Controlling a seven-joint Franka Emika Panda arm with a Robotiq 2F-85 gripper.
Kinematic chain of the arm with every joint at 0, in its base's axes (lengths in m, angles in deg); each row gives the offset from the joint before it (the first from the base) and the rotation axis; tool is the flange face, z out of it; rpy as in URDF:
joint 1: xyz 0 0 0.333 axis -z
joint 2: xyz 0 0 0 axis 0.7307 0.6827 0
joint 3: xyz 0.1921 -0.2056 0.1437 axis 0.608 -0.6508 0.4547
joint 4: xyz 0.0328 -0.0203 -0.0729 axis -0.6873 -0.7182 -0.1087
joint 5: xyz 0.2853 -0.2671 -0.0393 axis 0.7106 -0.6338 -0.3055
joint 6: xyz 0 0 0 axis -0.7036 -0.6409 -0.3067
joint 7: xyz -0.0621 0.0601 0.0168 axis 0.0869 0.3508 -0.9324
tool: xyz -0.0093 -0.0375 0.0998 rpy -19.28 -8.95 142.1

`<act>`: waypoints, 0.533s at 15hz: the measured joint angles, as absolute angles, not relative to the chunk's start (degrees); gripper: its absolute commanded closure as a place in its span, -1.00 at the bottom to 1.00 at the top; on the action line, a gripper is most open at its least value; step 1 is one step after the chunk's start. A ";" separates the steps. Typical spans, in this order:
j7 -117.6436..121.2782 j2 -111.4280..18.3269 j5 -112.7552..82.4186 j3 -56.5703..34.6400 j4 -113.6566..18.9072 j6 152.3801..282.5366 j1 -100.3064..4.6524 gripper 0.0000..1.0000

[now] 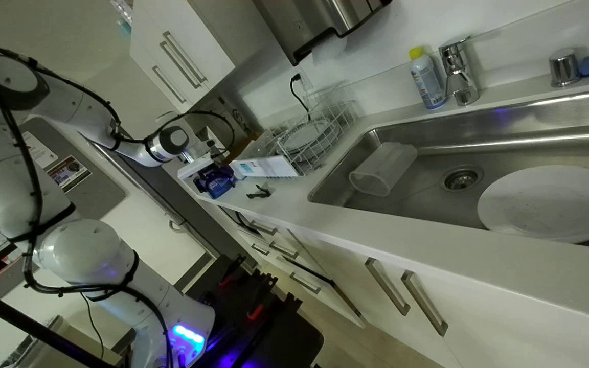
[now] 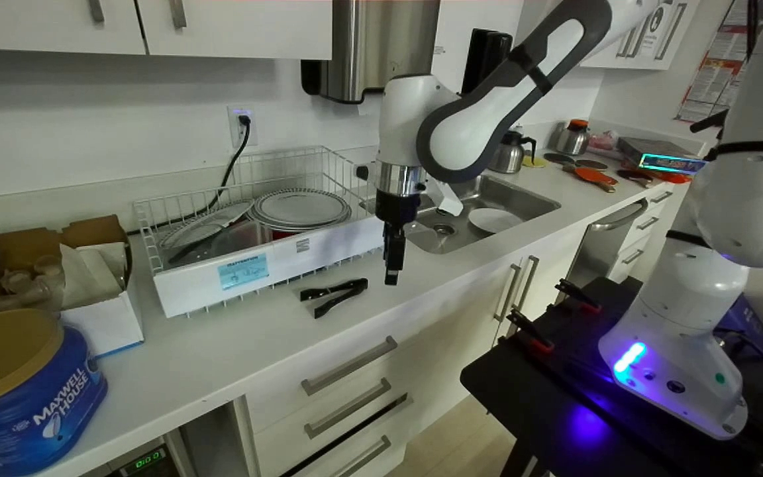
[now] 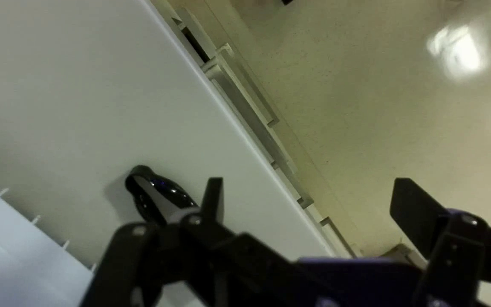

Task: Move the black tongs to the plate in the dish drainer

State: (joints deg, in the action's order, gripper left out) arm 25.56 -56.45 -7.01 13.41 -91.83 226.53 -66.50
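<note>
So the black tongs (image 2: 348, 288) are just lying on the white counter (image 2: 222, 351), arms spread, with the joined end aimed around 2 o'clock in an exterior view and the tips around 8. They're right beside the dish drainer (image 2: 322, 165) but apart from it, off its 4 to 5 o'clock side. The gripper (image 3: 308, 187) points down at roughly 3 o'clock from the tongs there, fingers (image 3: 214, 194) spread way apart and holding nothing. In the wrist view the tongs sit near 9 o'clock from the gap, partly covered by a finger, and you can see the counter's front edge and the floor (image 3: 377, 106) through that gap. The fingertips are above the counter, but can't tell how high, tbh. The plate (image 2: 301, 209) is in the drainer, about 11 o'clock from the tongs, with a bit of red under it, and a tilted dish (image 2: 203, 228) is around 9 o'clock from the plate. Coffee tub (image 2: 30, 397) is between 8 and 9 o'clock from the tongs. Over in the sink (image 1: 427, 204) there's a big white disc (image 1: 550, 204), plus a clear plastic container (image 1: 384, 168) on its side at about 9 o'clock from it.
</note>
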 measured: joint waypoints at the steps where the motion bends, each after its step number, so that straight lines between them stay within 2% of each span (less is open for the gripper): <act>1: 29.06 -55.13 -6.99 13.43 -91.14 226.53 -66.41 -1.00; 8: 29.78 -53.95 -8.23 13.44 -90.70 226.52 -66.30 -1.00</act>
